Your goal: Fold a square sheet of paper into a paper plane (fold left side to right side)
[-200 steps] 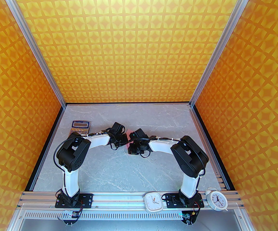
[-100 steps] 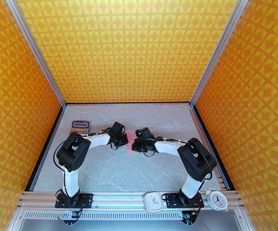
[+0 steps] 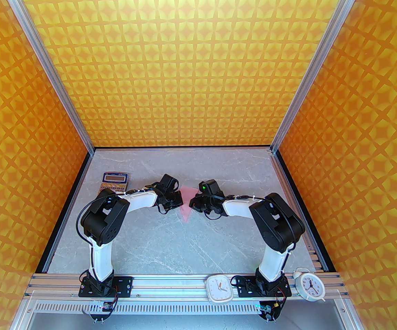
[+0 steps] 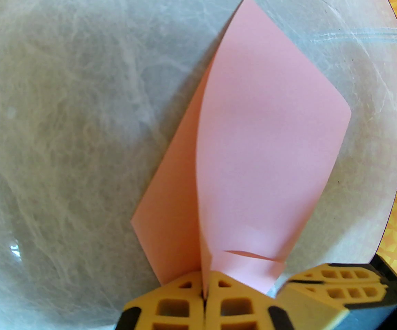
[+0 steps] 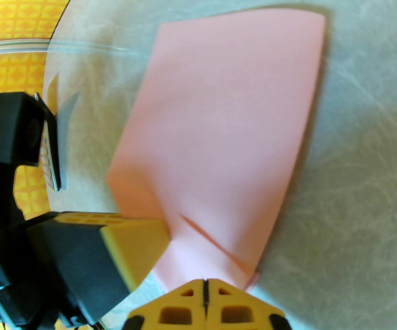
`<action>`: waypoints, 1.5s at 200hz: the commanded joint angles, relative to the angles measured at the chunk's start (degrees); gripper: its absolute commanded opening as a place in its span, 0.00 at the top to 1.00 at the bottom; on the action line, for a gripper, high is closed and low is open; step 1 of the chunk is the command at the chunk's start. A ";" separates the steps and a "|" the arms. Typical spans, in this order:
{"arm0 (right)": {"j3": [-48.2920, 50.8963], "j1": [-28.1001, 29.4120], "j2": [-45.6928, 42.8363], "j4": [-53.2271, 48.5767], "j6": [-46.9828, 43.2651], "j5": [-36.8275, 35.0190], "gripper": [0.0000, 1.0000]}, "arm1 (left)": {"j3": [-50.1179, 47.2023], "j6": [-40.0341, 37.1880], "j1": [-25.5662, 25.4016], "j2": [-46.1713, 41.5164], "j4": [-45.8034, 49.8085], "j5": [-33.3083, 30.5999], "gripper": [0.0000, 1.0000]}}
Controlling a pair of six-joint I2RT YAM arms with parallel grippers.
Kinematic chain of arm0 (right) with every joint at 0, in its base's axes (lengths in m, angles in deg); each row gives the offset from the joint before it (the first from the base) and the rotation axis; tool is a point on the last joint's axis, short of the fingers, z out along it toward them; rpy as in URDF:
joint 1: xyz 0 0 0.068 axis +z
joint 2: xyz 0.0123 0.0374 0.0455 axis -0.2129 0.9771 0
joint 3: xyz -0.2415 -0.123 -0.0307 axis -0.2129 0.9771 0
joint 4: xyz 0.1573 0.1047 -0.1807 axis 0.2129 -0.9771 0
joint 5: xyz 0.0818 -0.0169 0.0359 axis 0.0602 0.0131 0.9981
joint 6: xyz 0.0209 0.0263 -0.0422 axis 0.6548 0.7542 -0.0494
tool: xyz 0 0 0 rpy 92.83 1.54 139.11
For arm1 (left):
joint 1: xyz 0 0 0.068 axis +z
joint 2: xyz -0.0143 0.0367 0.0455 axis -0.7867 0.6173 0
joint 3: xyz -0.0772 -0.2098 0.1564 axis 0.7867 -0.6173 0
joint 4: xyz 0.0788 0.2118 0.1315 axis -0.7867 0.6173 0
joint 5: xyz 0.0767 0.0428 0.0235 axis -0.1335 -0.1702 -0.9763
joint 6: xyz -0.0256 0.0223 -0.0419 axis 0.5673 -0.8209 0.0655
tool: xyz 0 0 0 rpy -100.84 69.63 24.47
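Centrally on the surface (image 3: 171, 242), the square sheet of paper (image 3: 186, 206) sits doubled over, its top layer bowed up off the lower one. At its 9 o'clock the left pincer (image 4: 204, 280) is clamped on one corner of it. At its 3 o'clock the right pincer (image 5: 204, 282) has its jaws together, tips meeting the sheet's edge; whether they grip it I cannot tell.

Paper (image 3: 186, 205) between left claw (image 4: 204, 284), right claw (image 5: 204, 286); calculator (image 3: 115, 181) far left, behind.
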 commanded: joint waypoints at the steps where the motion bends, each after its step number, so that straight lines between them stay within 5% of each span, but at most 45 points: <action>1: -0.19 -0.54 1.84 1.22 1.14 0.00 1.00 | 1.58 -0.93 -0.39 -0.58 1.45 -1.27 1.00; 121: 0.92 -0.52 -2.31 -1.77 -0.61 -0.33 1.00 | 2.11 -1.11 -0.39 0.04 1.68 -1.27 1.00; 221: -0.97 -0.54 3.67 -6.20 -2.17 -1.78 1.00 | 3.41 -1.63 -0.43 0.48 2.92 -1.25 1.00; 243: -1.59 -0.52 3.97 -7.84 -2.90 -2.17 1.00 | 4.03 -1.90 -0.45 0.35 3.62 -1.27 0.80; 300: -1.78 -0.46 4.63 -8.84 -3.40 -2.43 1.00 | 5.39 -3.47 -0.31 -1.41 5.16 -2.85 0.78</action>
